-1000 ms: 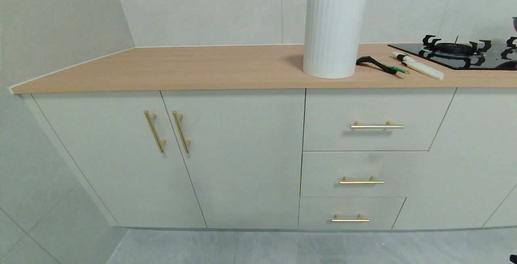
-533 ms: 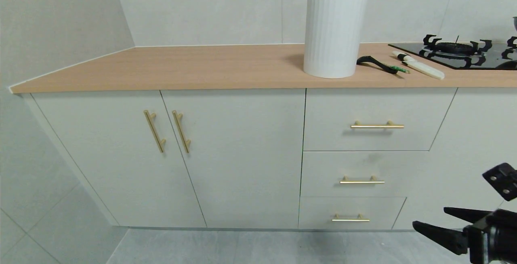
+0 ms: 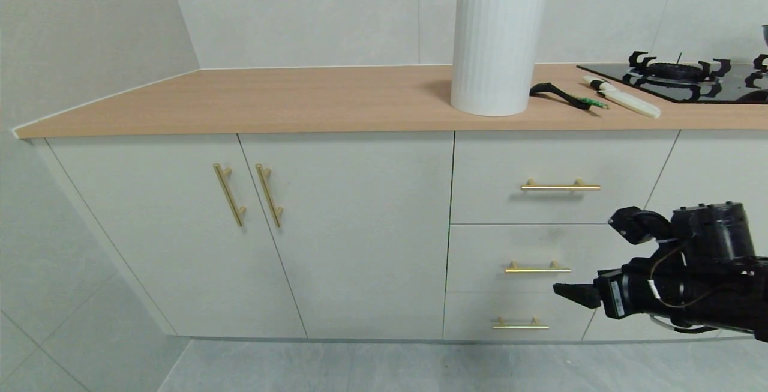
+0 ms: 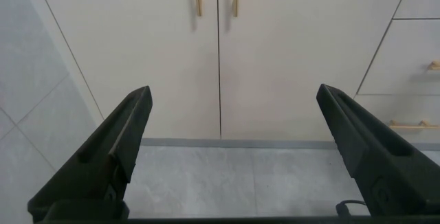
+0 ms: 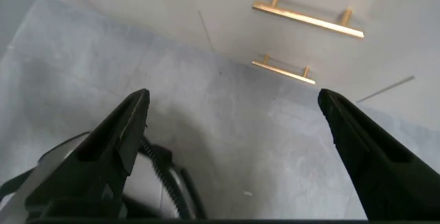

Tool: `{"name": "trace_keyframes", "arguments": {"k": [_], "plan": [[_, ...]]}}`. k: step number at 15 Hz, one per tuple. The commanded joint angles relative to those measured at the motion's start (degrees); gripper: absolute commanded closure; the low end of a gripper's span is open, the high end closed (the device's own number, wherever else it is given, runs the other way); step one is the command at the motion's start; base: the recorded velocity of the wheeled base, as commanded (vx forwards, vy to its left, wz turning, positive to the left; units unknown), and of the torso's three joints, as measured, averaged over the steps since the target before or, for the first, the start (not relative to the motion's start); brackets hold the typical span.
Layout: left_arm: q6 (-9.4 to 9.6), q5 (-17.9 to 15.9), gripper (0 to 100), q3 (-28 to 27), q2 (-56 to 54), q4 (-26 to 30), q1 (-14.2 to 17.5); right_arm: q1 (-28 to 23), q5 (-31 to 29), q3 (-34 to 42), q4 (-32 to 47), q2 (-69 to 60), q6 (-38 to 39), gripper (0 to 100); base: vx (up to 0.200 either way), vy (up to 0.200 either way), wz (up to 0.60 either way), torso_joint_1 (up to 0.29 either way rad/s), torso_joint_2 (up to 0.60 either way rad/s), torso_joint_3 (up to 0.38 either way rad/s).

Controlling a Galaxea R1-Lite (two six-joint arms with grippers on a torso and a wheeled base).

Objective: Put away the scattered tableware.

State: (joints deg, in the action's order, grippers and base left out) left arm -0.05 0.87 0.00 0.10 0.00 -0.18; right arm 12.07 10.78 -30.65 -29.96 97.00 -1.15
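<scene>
Currently on the countertop [image 3: 270, 101]: a tall white ribbed container [image 3: 495, 50] stands upright above the column of drawers.
Tableware: a black utensil [image 3: 561, 95] with a curved handle lies flat just beside the container's base, on the side toward the hob [image 3: 678, 77]. A white utensil [image 3: 627, 102] with a dark band near one end lies just past it, near the hob's front corner. I cannot tell whether the two utensils touch.
Right gripper [image 5: 234, 124]: it sits low in front of the middle drawer [image 3: 480, 254] and bottom drawer [image 3: 468, 317], well below the countertop and well apart from the tableware. Its jaws are spread wide with nothing between them. Past its fingers [image 5: 124, 141] the wrist view shows two brass drawer handles and the grey floor [image 5: 172, 100].
Left gripper [image 4: 234, 114]: it sits low, facing the two cabinet doors [image 4: 289, 59], with floor tiles beneath it. Its jaws are spread wide and hold nothing.
Cabinet front: the two doors carry upright brass handles and the three drawers carry horizontal ones. All are shut.
</scene>
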Motion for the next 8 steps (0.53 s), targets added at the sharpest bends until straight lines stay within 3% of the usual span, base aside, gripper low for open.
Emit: {"name": "trace_keyframes", "arguments": {"k": [1,5,6,8], "plan": [[-0.04,0.0,0,0.0,0.1,0.0,0.0,0.0,-0.4,-2.7,-0.4,9.6,0.1,0,0.000,0.000,0.00,0.000,0.00,0.000],[-0.04,0.0,0,0.0,0.1,0.0,0.0,-0.7,-3.7,-2.9,-8.1,17.1,0.4,0,0.000,0.000,0.00,0.000,0.00,0.000],[-0.04,0.1,0,0.0,0.1,0.0,0.0,-1.3,-7.5,-2.9,-16.1,22.4,0.7,0,0.000,0.000,0.00,0.000,0.00,0.000],[-0.04,0.0,0,0.0,0.1,0.0,0.0,-1.7,-10.4,-3.4,-22.9,26.7,3.0,0,0.000,0.000,0.00,0.000,0.00,0.000]]}}
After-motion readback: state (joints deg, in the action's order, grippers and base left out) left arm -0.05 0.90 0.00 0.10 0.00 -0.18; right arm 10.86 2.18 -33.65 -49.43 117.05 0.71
